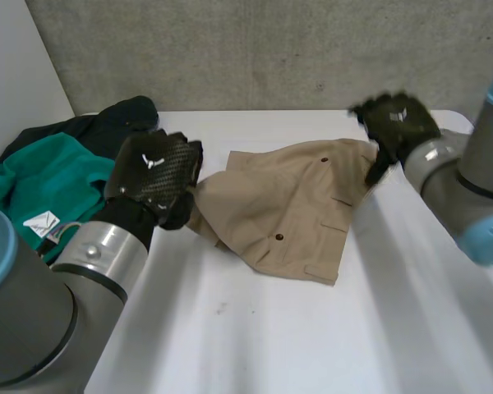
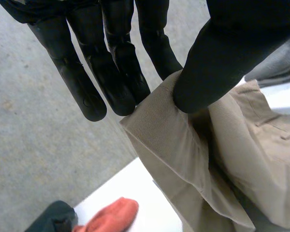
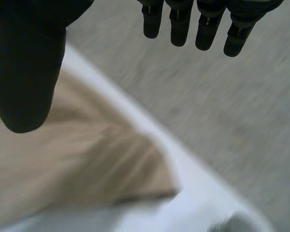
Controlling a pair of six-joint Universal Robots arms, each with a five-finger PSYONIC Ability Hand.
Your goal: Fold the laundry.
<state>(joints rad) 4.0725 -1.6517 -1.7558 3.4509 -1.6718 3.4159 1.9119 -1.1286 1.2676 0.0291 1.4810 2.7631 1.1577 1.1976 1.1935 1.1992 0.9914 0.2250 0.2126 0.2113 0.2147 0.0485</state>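
We're looking down on the white tabletop [image 1: 255, 336], and the biggest thing on it is a pair of khaki shorts [image 1: 287, 209], lying rumpled in the middle towards the far edge. Pocket flaps face up, and we can pick out two small dark buttons [image 1: 324, 161] on the cloth.

Over at the far left corner sits a heap of clothes: a teal garment [image 1: 45, 185] with a dark garment [image 1: 119, 119] bunched behind it. A small white label [image 1: 41, 222] shows on the teal one. From the left wrist view we also catch an orange-red piece of cloth [image 2: 111, 217] beside a dark one at the table's edge.

Now the hands. The left hand [image 1: 156, 172] is at the shorts' left edge. From its wrist we see it plainly: straight fingers [image 2: 116, 72] lie behind a raised corner of the khaki cloth, the thumb [image 2: 217, 58] presses on the front, and the corner is pinched between them.

The right hand [image 1: 398, 119] is at the shorts' far right corner, close to the tabletop's far right corner. Its fingers [image 3: 183, 24] are straight and spread well apart from the thumb [image 3: 24, 72], clasping nothing. The thumb hangs over the khaki cloth, and we can't tell whether it touches.
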